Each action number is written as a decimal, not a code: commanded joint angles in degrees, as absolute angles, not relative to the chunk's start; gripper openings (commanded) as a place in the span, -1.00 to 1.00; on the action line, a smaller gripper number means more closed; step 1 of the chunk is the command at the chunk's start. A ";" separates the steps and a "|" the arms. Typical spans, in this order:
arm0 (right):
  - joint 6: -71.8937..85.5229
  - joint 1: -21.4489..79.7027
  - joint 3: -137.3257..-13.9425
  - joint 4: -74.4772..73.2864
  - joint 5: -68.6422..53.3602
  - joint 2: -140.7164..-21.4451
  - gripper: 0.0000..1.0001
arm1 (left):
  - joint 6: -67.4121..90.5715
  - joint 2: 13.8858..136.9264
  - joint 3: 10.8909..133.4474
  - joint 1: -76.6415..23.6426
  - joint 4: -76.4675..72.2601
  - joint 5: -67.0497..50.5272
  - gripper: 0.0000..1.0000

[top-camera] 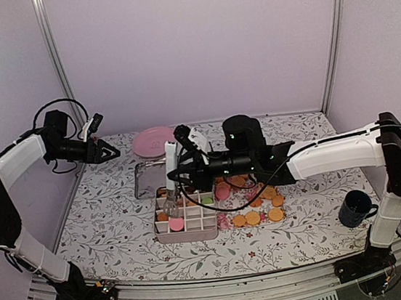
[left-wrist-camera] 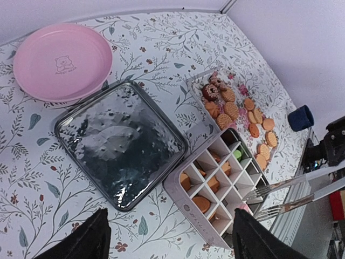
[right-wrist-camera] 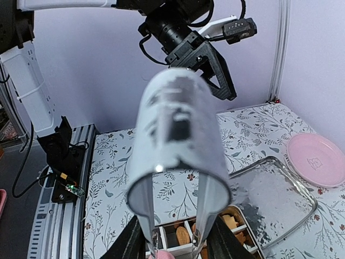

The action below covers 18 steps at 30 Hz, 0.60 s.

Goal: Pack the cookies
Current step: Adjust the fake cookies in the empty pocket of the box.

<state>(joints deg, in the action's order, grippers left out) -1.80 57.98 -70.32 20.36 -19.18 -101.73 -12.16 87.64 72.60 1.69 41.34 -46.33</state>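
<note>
- Cookies (top-camera: pixel 253 218): small flat rounds, mostly golden-orange, a few pink, dark or green. Loose ones lie just right of the divided box (top-camera: pixel 187 235); others sit in its cells.
- Right gripper (top-camera: pixel 187 168) clamps white tongs (top-camera: pixel 171 161) above the box.
- Left gripper (top-camera: pixel 107 152) hangs far left, spread wide and empty.

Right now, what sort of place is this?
Most likely a robot test booth, not a kitchen: plain lilac walls on metal posts, two robot arms bolted to a rail, and a flowered tablecloth laid with cookies and a divided box.
</note>
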 commanded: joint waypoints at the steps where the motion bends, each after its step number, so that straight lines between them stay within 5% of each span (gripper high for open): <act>1: -3.64 57.81 -73.58 19.05 -20.76 -101.73 -0.21 | -12.72 86.13 73.23 2.20 40.61 -47.36 0.56; 18: -3.48 54.08 -78.28 15.41 -33.16 -108.13 -0.13 | -13.07 85.39 73.13 2.24 40.60 -47.89 0.56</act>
